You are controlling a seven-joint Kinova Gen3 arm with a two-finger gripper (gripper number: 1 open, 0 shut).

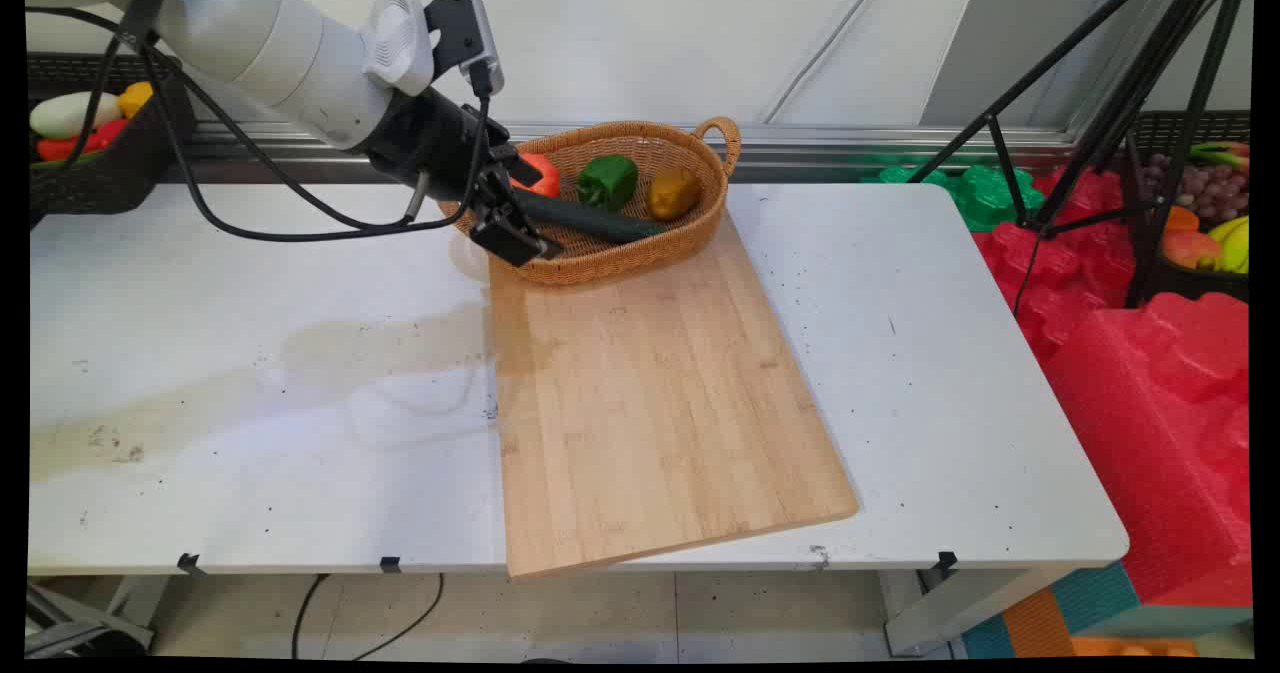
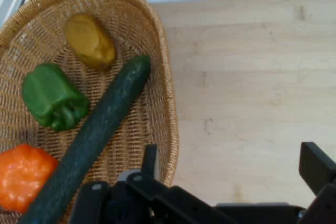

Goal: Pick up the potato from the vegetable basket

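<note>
From my station I see the cutting board [image 1: 660, 403] nearest, lying on the white table [image 1: 250, 403] with its near corner just over the table's near edge. Its far end runs up under the wicker basket [image 1: 690, 208], which sits at the table's far side.

My gripper [image 1: 512, 215] hangs over the basket's near-left rim. In the hand view its fingers stand wide apart: one finger [image 2: 149, 161] rises just inside the rim, the other [image 2: 317, 169] is out over the bare board, so the rim itself lies between them. They clamp nothing.

The cucumber [image 1: 590, 221] lies inside the basket, along its near side, running from under the gripper toward the right. In the hand view it passes just beside the inner finger, outside the gap between the two; I cannot tell whether it touches that finger.

Farther in the basket, an orange pepper [image 1: 545, 175] sits at the left, partly hidden behind the gripper, a green pepper [image 1: 607, 181] in the middle, and a brownish potato [image 1: 673, 194] at the right, near the cucumber's tip. The basket's handle [image 1: 722, 133] stands at its far-right end.
</note>
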